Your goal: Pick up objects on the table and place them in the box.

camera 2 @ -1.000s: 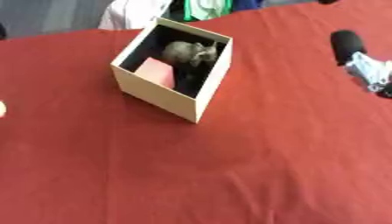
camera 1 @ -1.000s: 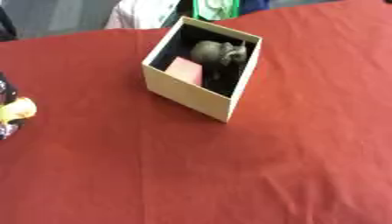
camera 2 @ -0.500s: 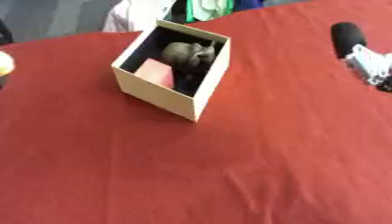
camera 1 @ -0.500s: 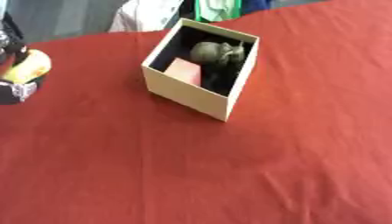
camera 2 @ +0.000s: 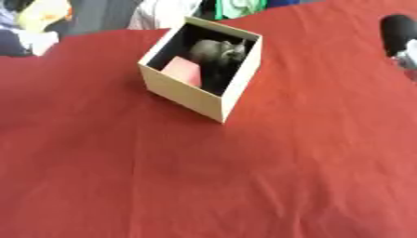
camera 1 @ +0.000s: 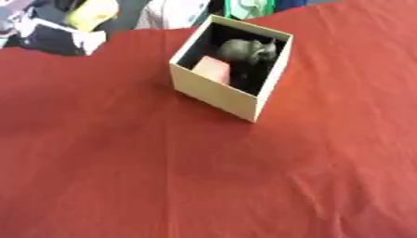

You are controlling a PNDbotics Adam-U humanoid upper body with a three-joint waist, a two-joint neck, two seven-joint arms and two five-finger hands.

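My left hand shows in the upper left of the frame, raised over the cloth's far edge, with a rounded yellow object at its top. The fingers are blurred; I judge they hold the yellow object, but how far they are closed I cannot tell. My right hand shows only as a dark shape at the upper right edge; its finger state cannot be read.

The open cream cardboard box stands right of and slightly below the left hand in the frame, turned corner-on, its long axis running from upper left to lower right. Inside lie a grey lumpy object and a pink block against the near wall.

The left hand is the nearer to the box. The coming move, in my judgement, is a carry rightward over the box's left rim. The red tablecloth between them is unobstructed; the free space inside the box is limited.
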